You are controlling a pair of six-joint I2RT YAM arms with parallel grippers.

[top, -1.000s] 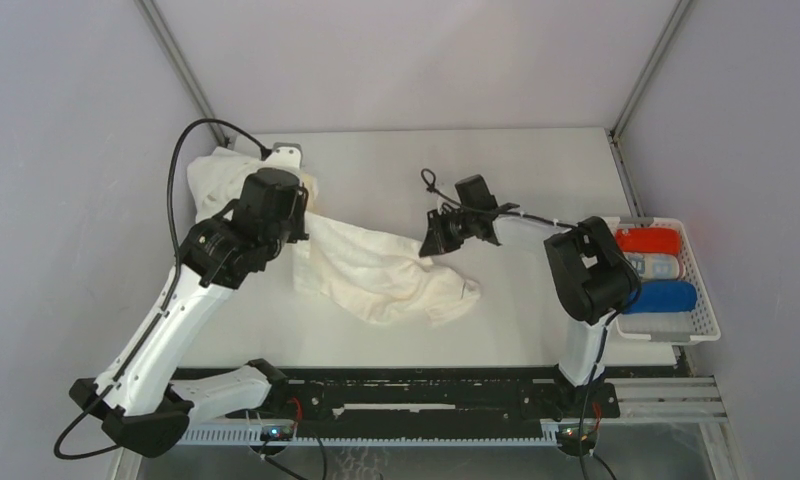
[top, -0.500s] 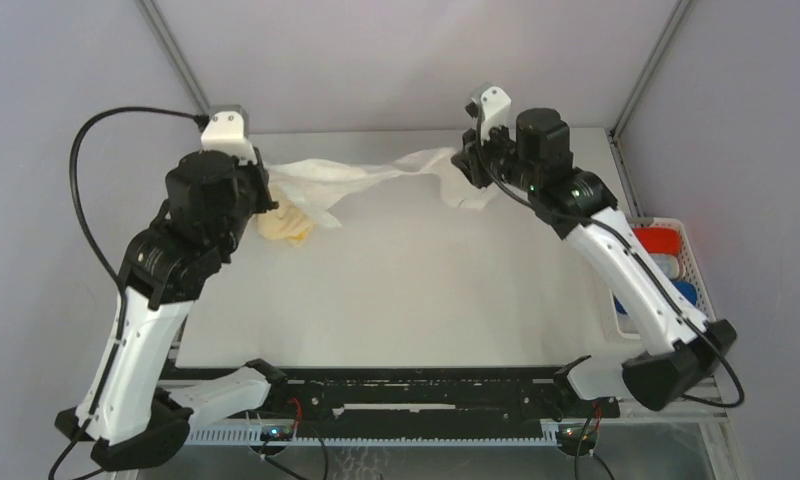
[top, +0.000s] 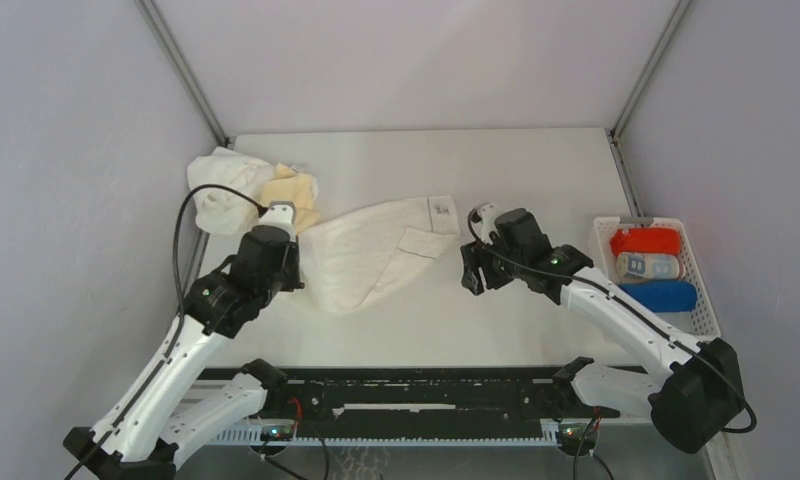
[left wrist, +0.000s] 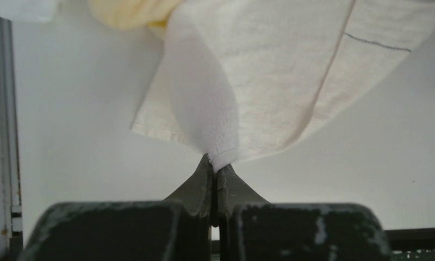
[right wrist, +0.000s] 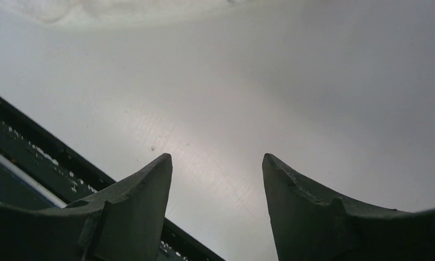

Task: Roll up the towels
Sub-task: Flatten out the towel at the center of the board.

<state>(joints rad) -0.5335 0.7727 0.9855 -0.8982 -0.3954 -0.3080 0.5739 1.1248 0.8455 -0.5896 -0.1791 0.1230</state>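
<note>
towels lie in three spots. a cream towel [top: 371,255] is spread out in the middle of the table [top: 536,170], with one corner folded over on its right side. the left gripper [top: 298,270] is squeezed tight on the left corner of this cream towel, and in the left wrist view the cloth goes right in between the two pressed fingers [left wrist: 199,187]. the right gripper [top: 471,278] is near the right side of the cream towel but not touching it. its fingers [right wrist: 144,190] are spread apart with nothing in between, only bare table under them. a white basket [top: 706,300] sits at the right edge of the table. three rolled towels lie in it side by side: a red towel [top: 646,240] at the far end, a light-blue patterned towel [top: 648,266] in the middle and a royal blue towel [top: 658,296] at the near end. in the far left corner of the table a white towel [top: 216,190] and a pale yellow towel [top: 288,190] lie bunched up, touching each other.
</note>
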